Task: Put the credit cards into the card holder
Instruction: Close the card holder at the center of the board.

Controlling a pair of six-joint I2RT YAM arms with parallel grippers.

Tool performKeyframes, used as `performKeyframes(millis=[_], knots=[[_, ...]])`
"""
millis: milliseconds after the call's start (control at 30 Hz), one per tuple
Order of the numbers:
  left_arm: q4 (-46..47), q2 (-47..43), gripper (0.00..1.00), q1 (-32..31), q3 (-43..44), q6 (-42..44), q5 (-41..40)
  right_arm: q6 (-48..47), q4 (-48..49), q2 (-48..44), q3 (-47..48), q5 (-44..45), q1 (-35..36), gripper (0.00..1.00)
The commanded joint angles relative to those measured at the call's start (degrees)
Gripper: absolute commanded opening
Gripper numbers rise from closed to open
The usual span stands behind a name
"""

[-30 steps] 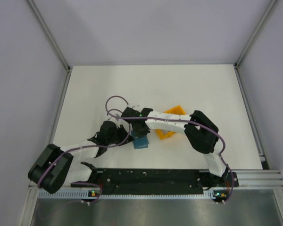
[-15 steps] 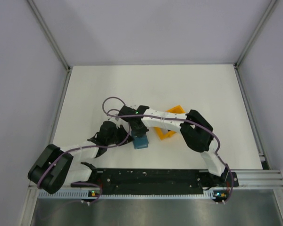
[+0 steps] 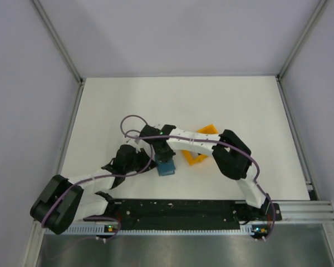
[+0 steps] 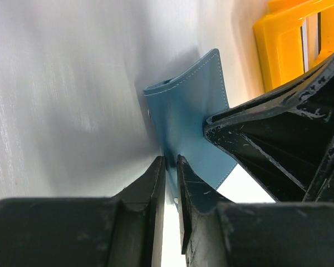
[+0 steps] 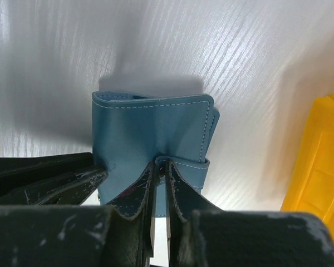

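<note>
The card holder is a teal-blue folded wallet standing on the white table just left of the orange rack. My left gripper is shut on the lower edge of one leaf of the card holder. My right gripper comes from the other side and is shut on a stitched flap of the card holder. From above, the left gripper and right gripper meet over the wallet. The credit cards are out of view.
An orange open-frame rack lies right beside the wallet, under the right forearm; it also shows as the orange rack and the orange rack in the wrist views. Cage posts and the black front rail border the table.
The right arm has shifted slightly left over the wallet, and the left arm's elbow has dropped a little toward the near edge. The card holder has stayed in place.
</note>
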Motion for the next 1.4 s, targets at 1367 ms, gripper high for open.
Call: performKeyframes(millis=[1367], knots=[[-1.7, 0.3, 0.15, -0.5, 4.3, 2.3, 1.8, 2.0, 27.6, -14.5, -25.4, 8.7, -1.9, 0.39]])
